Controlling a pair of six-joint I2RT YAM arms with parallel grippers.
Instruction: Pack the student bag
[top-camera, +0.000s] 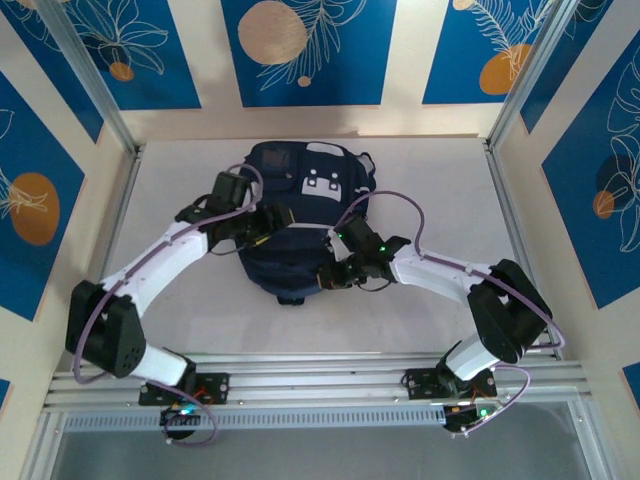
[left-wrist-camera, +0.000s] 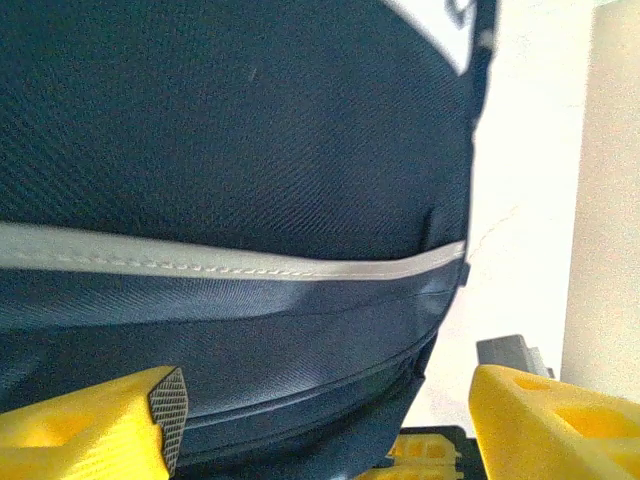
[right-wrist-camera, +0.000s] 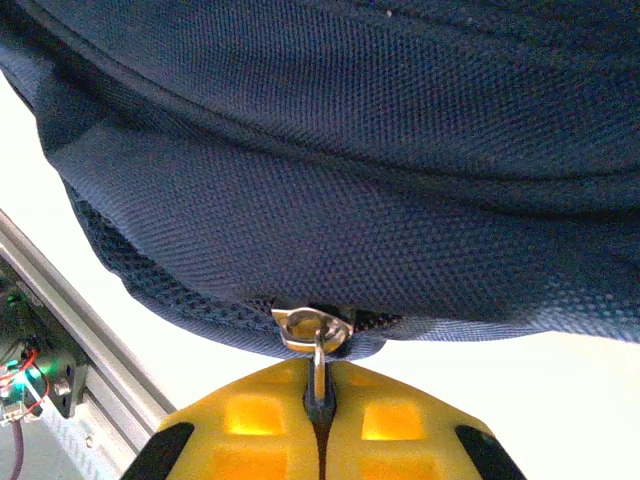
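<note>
Now | right gripper (right-wrist-camera: 318, 400) pinching zipper pull (right-wrist-camera: 316, 345) at bag (top-camera: 300, 220) edge | left gripper (left-wrist-camera: 322, 400) spread beside bag's stripe (left-wrist-camera: 250, 268) | advice: pull straight along seam

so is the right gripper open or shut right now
Shut. The right gripper pinches the metal zipper pull of the student bag, its yellow fingers pressed together.

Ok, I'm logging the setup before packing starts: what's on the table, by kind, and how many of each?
Student bag: 1
Pincers: 2 (left pincer, open; right pincer, shut on the zip pull)
Zip pull: 1
Total: 4
</note>
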